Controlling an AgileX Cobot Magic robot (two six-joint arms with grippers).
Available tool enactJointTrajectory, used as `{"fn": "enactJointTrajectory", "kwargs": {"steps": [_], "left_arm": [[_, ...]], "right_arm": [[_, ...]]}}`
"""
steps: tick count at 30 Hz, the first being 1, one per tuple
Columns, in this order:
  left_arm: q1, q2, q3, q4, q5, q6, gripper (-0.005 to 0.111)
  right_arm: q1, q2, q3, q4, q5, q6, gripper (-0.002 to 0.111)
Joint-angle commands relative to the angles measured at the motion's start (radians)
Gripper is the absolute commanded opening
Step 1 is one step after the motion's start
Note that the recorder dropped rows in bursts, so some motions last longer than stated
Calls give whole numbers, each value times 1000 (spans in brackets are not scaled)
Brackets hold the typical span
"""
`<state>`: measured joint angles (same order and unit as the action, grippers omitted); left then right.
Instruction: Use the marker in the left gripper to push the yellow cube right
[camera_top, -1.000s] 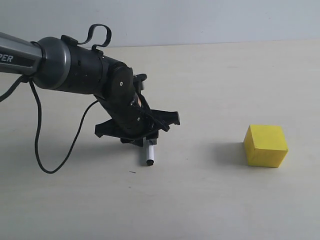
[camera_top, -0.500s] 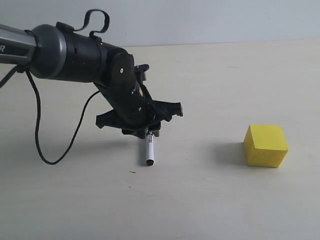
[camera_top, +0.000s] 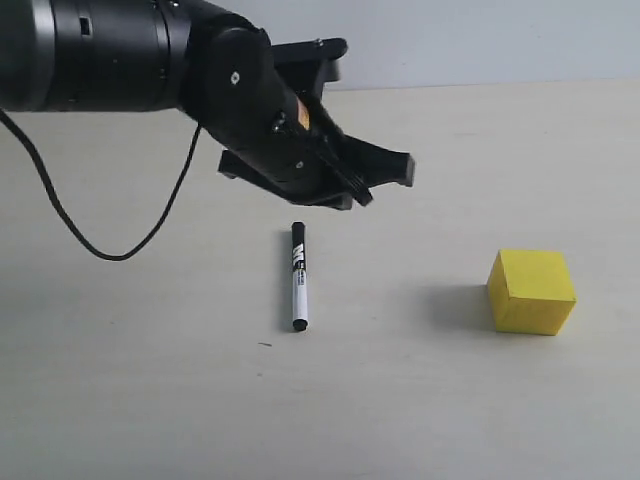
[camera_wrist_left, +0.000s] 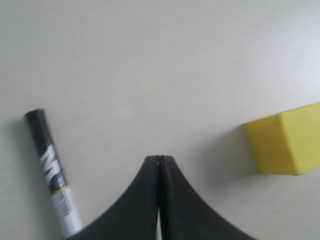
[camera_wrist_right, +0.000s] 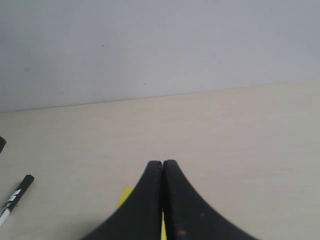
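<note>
The marker (camera_top: 298, 278) lies flat on the pale table, black cap end toward the back, held by nothing. My left gripper (camera_top: 345, 190) hangs in the air above and behind it, apart from it. In the left wrist view its jaws (camera_wrist_left: 159, 159) are pressed together with nothing between them, the marker (camera_wrist_left: 50, 170) off to one side and the yellow cube (camera_wrist_left: 287, 145) to the other. The yellow cube (camera_top: 531, 291) sits on the table well to the right of the marker. My right gripper (camera_wrist_right: 162, 163) is shut and empty, with the cube (camera_wrist_right: 124, 199) partly hidden behind its fingers and the marker (camera_wrist_right: 15, 197) at the frame's edge.
A thin black cable (camera_top: 100, 250) hangs from the left arm and loops down over the table on the left. A plain pale wall (camera_top: 500, 40) stands along the table's far edge.
The left gripper, low over the marker's cap end a second ago, has risen up and to the right and shut empty. The marker stays on the table. The cube has not moved.
</note>
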<state>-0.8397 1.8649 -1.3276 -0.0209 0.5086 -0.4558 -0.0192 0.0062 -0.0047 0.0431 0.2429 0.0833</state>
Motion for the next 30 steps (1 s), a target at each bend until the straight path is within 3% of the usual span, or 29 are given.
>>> {"fn": "enactJointTrajectory", "kwargs": {"steps": [1, 6, 15, 21, 30], "left_arm": [[-92, -78, 121, 56, -299, 8, 0], [-147, -172, 242, 118, -445, 12, 0], [-147, -474, 497, 195, -541, 23, 0], [-147, -562, 556, 195, -369, 31, 0], [-147, -562, 556, 190, -359, 29, 0]], "right_arm": [[-5, -6, 5, -6, -6, -3, 0], [-5, -6, 5, -6, -6, -3, 0], [-5, -6, 5, -6, -6, -3, 0], [-5, -6, 5, -6, -6, -3, 0], [-5, -6, 5, -6, -6, -3, 0]]}}
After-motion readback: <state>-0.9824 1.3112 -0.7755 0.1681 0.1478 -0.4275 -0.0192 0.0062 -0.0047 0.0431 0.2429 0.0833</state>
